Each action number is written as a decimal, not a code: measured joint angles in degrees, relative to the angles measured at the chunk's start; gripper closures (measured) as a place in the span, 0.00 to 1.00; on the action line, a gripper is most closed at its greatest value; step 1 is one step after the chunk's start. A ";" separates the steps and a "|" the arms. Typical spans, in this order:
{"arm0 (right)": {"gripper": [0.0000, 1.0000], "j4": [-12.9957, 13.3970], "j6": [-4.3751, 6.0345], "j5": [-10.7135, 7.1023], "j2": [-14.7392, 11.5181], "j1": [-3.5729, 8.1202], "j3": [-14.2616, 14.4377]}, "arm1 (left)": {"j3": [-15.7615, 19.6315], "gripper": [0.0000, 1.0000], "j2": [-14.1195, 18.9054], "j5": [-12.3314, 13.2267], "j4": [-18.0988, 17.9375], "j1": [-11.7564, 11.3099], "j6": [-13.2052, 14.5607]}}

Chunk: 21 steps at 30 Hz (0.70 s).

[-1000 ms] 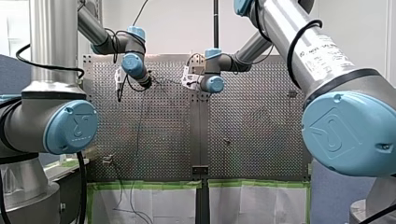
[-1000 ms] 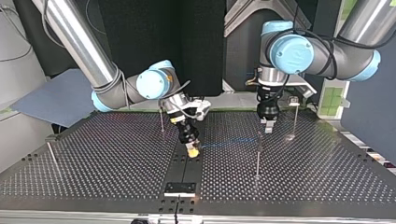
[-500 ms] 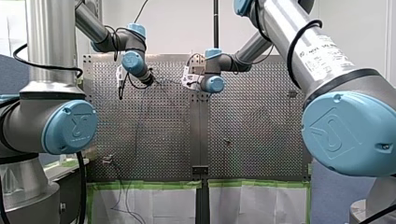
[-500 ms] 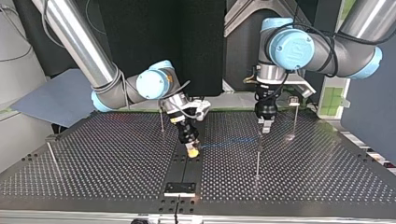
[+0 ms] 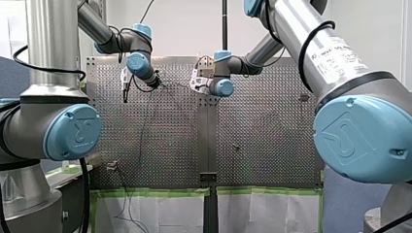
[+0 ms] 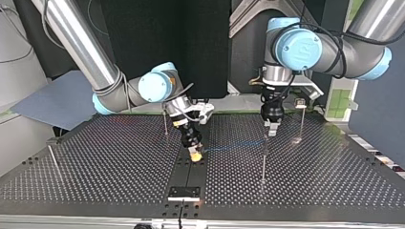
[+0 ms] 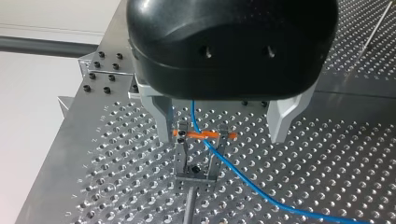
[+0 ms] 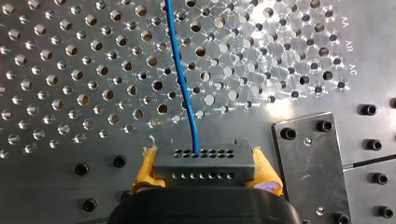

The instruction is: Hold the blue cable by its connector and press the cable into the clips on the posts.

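Blue thin cable (image 6: 229, 147) runs across the top view's centre from the dark connector block (image 8: 204, 161) clamped in my right gripper (image 6: 196, 155) to the metal clip (image 7: 198, 156) on the slim post (image 6: 263, 162), where my left gripper (image 7: 222, 136), fingers apart, has edged toward that view's left, seemingly ready to press

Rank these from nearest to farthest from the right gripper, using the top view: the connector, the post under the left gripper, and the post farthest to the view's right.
1. connector: clamped between my right gripper's yellow pads.
2. middle post: toward the view's right, under my left gripper.
3. far post: farthest right, beyond the middle post.
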<state>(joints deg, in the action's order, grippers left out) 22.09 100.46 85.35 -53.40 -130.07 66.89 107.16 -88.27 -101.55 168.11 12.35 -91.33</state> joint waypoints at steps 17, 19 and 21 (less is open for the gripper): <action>1.00 -0.04 0.17 0.07 0.00 1.41 -0.01 | 0.02 0.00 0.95 0.40 -3.78 2.86 2.57; 1.00 0.01 0.18 0.06 0.00 1.54 0.01 | 0.01 0.00 0.95 0.15 -4.87 3.45 1.86; 1.00 0.00 0.17 0.03 0.00 1.72 -0.01 | 0.00 0.00 0.96 -0.45 -6.03 4.10 1.41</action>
<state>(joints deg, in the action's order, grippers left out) 22.09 100.63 85.38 -53.40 -128.35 66.88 107.16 -87.31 -102.01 162.08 16.45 -89.92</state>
